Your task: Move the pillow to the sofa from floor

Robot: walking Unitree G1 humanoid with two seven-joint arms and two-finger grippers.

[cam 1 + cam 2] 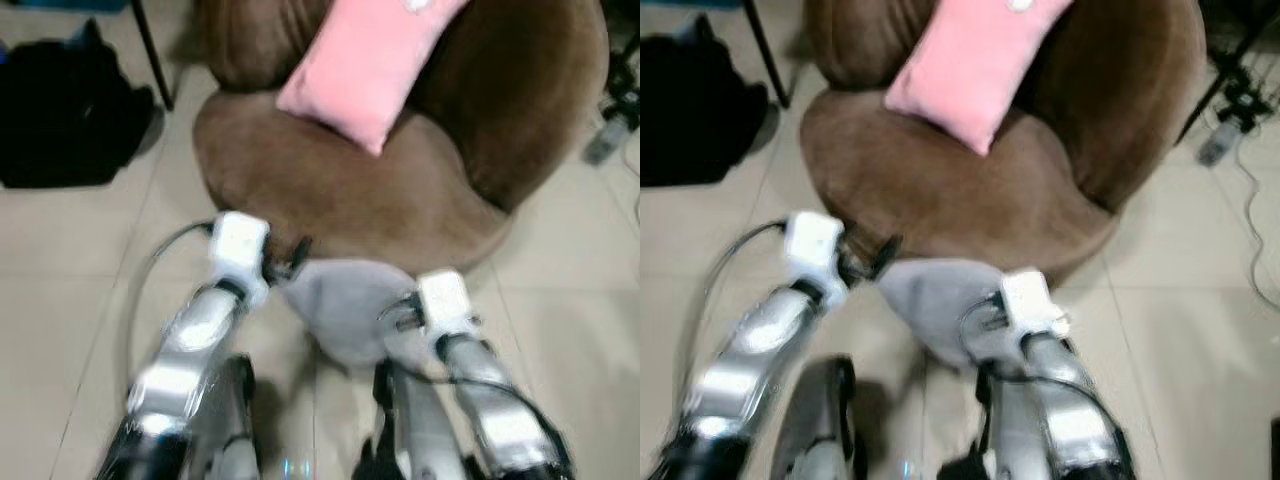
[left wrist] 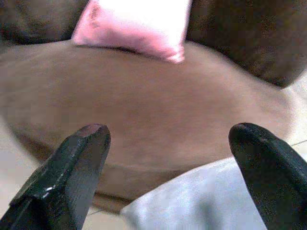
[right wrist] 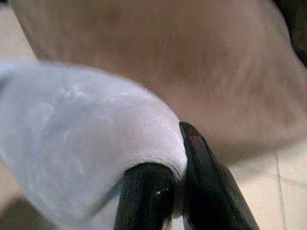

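Observation:
A grey pillow (image 1: 345, 305) hangs just above the tiled floor, in front of a round brown sofa chair (image 1: 330, 190). My right gripper (image 3: 172, 153) is shut on one edge of it, with grey fabric pinched between the two black fingers. My left gripper (image 2: 169, 134) is open at the pillow's other side (image 1: 288, 262); its fingers are spread wide and the pillow's corner (image 2: 201, 201) lies low between them, near one finger. A pink pillow (image 1: 365, 65) leans against the sofa's backrest, above the seat.
A black bag (image 1: 65, 110) lies on the floor at the far left, beside a thin dark furniture leg (image 1: 152, 50). Cables and a power strip (image 1: 1225, 135) lie on the tiles to the sofa's right.

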